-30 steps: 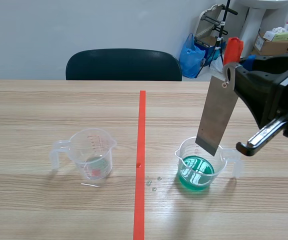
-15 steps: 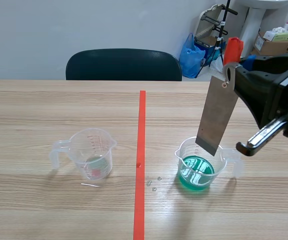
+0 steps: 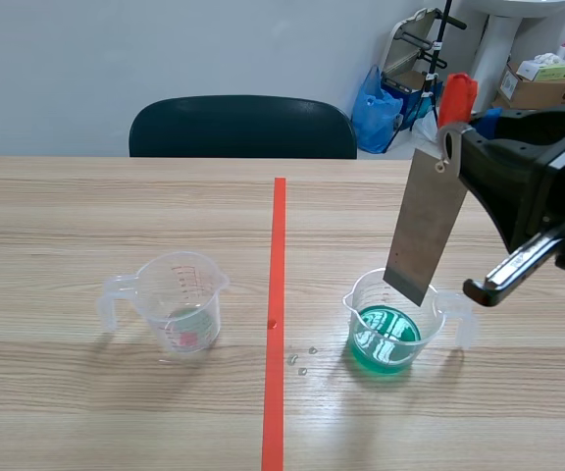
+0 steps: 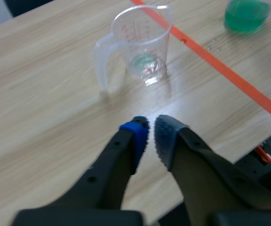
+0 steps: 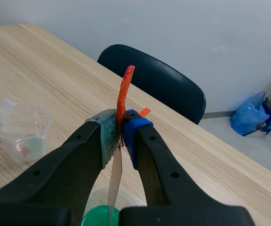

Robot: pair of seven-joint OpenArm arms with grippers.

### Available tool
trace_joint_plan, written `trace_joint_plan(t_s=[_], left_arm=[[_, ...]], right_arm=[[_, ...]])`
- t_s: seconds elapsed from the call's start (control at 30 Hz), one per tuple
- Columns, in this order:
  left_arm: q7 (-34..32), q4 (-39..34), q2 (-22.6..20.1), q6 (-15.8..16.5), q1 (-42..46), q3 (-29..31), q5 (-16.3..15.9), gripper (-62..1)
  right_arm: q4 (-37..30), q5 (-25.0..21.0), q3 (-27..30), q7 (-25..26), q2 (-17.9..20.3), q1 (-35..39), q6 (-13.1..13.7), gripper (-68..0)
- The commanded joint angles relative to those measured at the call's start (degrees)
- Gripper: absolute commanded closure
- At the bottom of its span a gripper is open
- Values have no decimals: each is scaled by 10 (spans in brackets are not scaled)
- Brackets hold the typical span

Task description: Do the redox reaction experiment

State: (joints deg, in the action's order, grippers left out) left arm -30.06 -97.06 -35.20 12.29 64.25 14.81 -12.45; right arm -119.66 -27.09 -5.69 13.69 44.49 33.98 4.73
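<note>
- Nothing on the table has shifted over the last second. The right gripper [image 5: 120,134] stays clamped on the metal plate [image 3: 425,226], so dipping seems paused.
- The plate hangs tilted over the right beaker [image 3: 437,312], its lower edge near the rim, above the green liquid [image 3: 385,339].
- The left measuring cup [image 3: 177,299] holds only a faint residue.
- The left gripper [image 4: 150,136] is closed on nothing.

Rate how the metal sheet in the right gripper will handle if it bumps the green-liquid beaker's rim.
Probably stiff: the metal sheet hangs straight, tilted, with no visible bend. Likely light: edge-on in the right wrist view it looks very thin. The right gripper pinches only its top end, so a bump on the beaker could pivot it.
</note>
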Motion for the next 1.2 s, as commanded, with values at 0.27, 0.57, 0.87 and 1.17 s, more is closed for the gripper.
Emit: trace_joint_plan(t_s=[0.27, 0.57, 0.87, 1.17], left_arm=[[171, -5, -122, 30, -302, -185, -177, -25], [278, 66, -70, 29, -597, -447, -233, -25], [348, 167, 63, 29, -750, -602, -262, -25], [366, 184, 142, 20, -786, -631, -262, -25]], right_arm=[[-14, -4, 7, 11, 7, -7, -4, -13], [-14, -4, 7, 11, 7, -8, -4, -13], [-14, -4, 7, 11, 7, -8, -4, -13], [-14, -4, 7, 11, 7, -8, -4, -13]])
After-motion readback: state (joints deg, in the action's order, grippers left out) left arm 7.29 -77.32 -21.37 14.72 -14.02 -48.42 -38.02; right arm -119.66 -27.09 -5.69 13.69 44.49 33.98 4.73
